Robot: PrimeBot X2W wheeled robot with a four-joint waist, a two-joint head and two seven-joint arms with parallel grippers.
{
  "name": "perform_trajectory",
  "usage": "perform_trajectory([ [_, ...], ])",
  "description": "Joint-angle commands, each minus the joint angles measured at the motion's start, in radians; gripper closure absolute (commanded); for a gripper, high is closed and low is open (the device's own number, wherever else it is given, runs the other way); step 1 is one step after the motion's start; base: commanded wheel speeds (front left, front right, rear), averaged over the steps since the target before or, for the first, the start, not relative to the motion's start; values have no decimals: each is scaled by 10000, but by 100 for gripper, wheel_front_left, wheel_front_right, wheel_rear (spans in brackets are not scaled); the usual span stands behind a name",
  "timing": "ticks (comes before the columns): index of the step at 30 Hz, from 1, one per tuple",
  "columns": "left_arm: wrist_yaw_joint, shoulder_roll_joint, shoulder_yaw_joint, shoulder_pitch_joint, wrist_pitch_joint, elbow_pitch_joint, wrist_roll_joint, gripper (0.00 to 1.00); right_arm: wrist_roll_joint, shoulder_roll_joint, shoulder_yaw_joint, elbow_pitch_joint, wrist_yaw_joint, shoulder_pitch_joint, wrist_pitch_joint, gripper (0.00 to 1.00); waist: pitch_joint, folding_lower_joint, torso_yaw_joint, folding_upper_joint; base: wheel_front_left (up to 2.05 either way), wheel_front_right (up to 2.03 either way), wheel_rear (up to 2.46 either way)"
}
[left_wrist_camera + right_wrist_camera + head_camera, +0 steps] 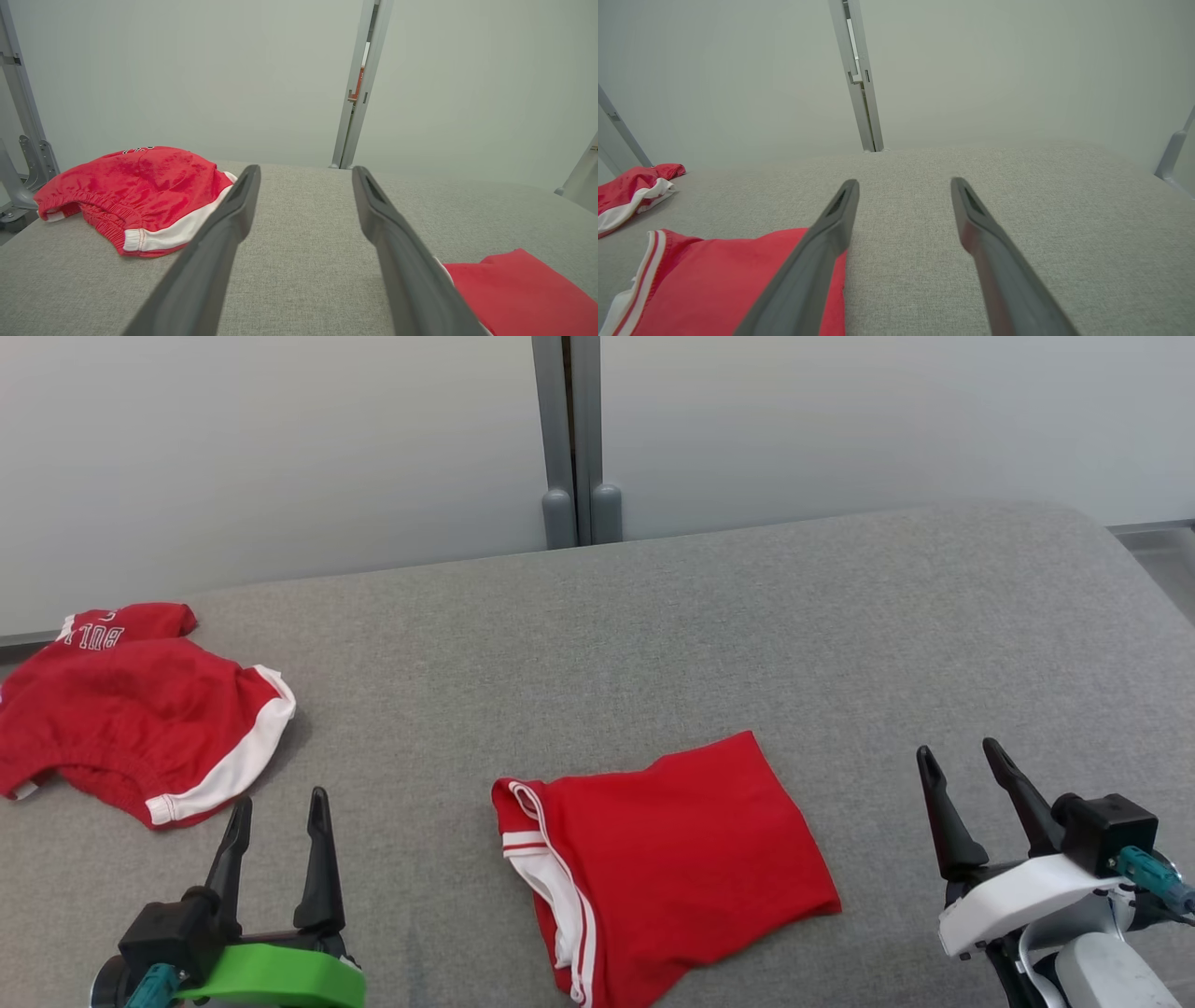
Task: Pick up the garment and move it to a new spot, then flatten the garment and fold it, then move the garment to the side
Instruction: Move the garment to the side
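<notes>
Left gripper (282, 798) and right gripper (957, 749) hover open and empty, flanking the folded garment (667, 859) at the near edge of the pad (653, 644). Folding looks done; moving it aside remains, which calls for pinching all layers at one edge. Crumpled shorts (131, 709) lie far left.

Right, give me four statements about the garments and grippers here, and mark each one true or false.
1. The folded red garment lies on the grey surface, between the two grippers in the head view. True.
2. The left gripper is shut on cloth. False: its fingers are apart and hold nothing.
3. The crumpled red garment lies on the robot's right. False: it lies on its left, apart from the folded one.
4. The right gripper is open and empty. True.
</notes>
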Motion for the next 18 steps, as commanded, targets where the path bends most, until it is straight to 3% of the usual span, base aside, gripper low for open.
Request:
perform_trajectory([
  [1,-30,3,35,-15,1,25,21,0,16,-8,50,108,-1,-135,-23,0,9,0,13,0,0,0,0],
  [9,-30,3,-27,-191,1,-5,76,0,418,-82,1579,1405,-1,-1073,365,0,132,0,315,0,0,0,0],
  [12,-30,-2,-120,-235,1,-8,87,0,872,-3,2393,2174,-1,-1763,1096,0,187,0,636,0,0,0,0],
  [18,-30,-1,-283,-363,1,65,22,0,1401,189,2921,4118,-4,-2978,2737,0,293,0,1359,0,0,0,0],
])
